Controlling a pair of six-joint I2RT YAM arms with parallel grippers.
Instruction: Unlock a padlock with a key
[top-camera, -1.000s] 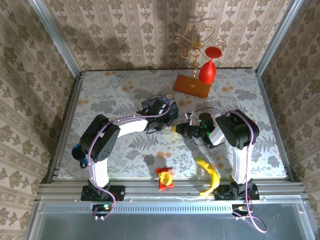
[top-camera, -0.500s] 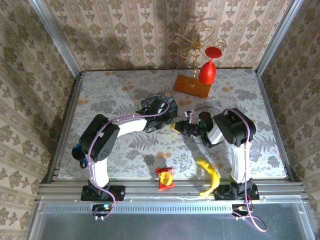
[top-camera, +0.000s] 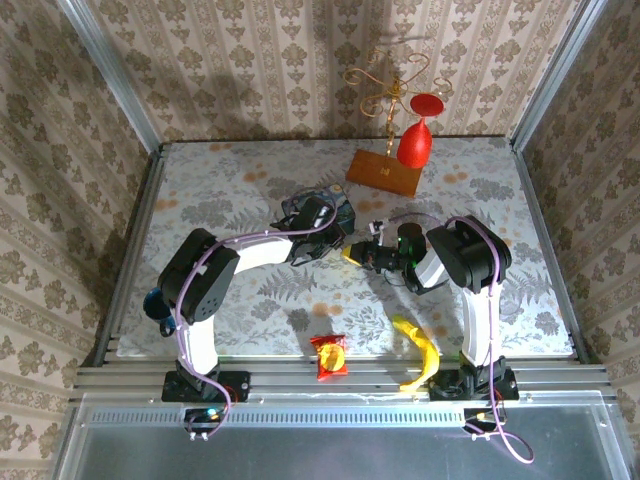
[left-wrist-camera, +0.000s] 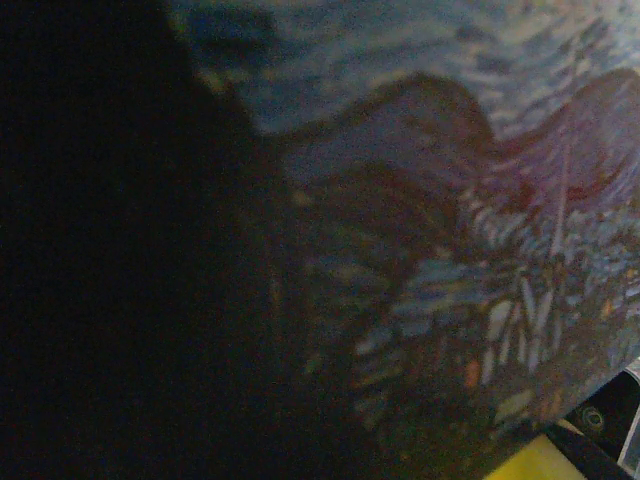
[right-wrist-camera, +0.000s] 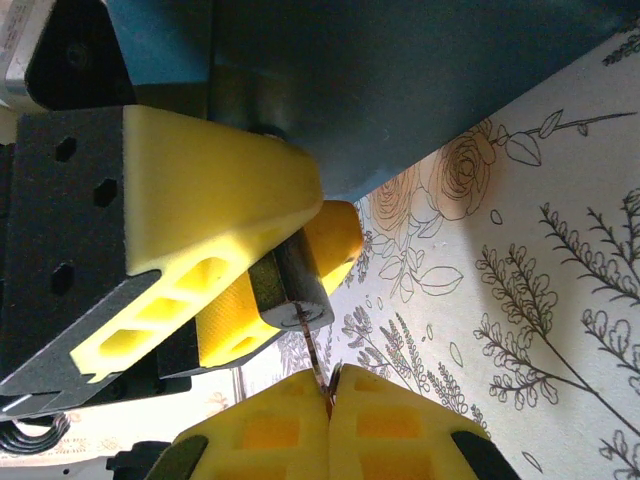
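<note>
Close against the blue painted tin (left-wrist-camera: 470, 260), the left gripper (right-wrist-camera: 300, 262) has its yellow fingers (right-wrist-camera: 210, 200) drawn narrow around the padlock (right-wrist-camera: 292, 290), a small dark metal body pinched between them just in front of the tin's side. Just below the padlock, a little further out from the tin, the right gripper (right-wrist-camera: 328, 405) has its yellow tips pressed together on the key (right-wrist-camera: 316, 365). The key's thin blade points up from that grip and reaches the padlock's round end face; whether it has entered the keyhole I cannot tell. From above, both grippers meet just right of the tin, over the floral-printed table (top-camera: 230, 180). Well away from the tin, by the near edge, lie a banana (top-camera: 420, 350) and a red snack packet (top-camera: 330, 355).
</note>
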